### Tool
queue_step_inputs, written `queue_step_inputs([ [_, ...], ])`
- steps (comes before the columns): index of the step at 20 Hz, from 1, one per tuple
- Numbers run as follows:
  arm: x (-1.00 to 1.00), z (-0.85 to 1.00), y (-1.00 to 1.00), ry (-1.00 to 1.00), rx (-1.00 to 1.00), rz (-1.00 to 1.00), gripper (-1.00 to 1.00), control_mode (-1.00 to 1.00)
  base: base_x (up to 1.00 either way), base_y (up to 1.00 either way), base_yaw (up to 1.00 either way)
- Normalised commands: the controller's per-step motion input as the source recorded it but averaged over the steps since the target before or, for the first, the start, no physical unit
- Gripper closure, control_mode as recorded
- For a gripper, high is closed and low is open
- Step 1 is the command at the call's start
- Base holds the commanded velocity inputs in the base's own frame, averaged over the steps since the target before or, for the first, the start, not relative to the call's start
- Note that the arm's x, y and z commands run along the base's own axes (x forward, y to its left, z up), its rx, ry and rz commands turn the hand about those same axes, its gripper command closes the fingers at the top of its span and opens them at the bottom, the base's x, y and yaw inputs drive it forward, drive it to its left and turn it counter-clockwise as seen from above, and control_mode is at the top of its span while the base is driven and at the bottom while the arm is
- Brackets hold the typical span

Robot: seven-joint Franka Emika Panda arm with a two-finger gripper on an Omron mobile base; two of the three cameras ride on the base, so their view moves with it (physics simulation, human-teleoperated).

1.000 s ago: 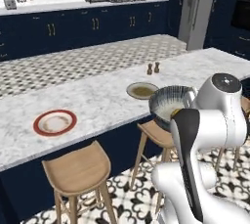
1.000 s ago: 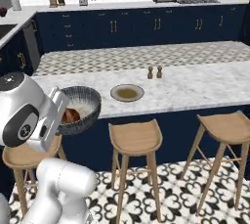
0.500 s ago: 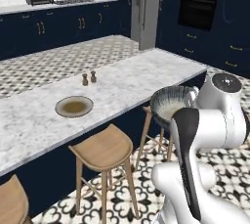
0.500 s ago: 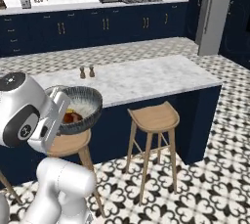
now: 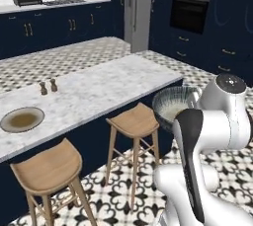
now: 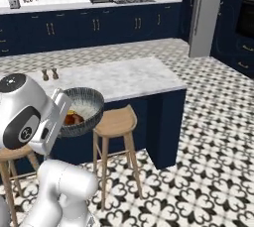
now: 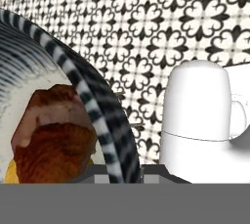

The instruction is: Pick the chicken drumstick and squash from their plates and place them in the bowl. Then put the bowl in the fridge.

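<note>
Two base views have swung right against the earlier pair: the fridge [image 5: 137,10] now stands ahead past the counter [image 5: 94,94] end and the red-rimmed plate has left frame while the grey-beige plate [image 5: 21,119] sits far left, so I judge the loading step done and the base driving toward the fridge. Bowl [image 6: 81,111] is carried clear of the counter above the stools, rim tilted toward the arm, end effector closed narrow on its near rim. Inside, the chicken drumstick [image 7: 53,140] lies against the near wall, long axis not readable, with a yellow sliver of squash [image 7: 10,173] beside it.
</note>
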Motion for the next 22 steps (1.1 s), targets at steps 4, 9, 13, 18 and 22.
queue_step_inputs([
  [4,0.0,0.0,0.0,0.0,0.0,0.0,1.0,1.0,0.33,-1.0,0.08],
  [9,0.0,0.0,0.0,0.0,0.0,0.0,1.0,1.0,0.41,-1.0,0.08],
  [13,0.0,0.0,0.0,0.0,0.0,0.0,1.0,1.0,0.44,-1.0,0.08],
  [18,0.0,0.0,0.0,0.0,0.0,0.0,1.0,1.0,0.54,-1.0,0.12],
  [22,0.0,0.0,0.0,0.0,0.0,0.0,1.0,1.0,0.67,-1.0,0.18],
])
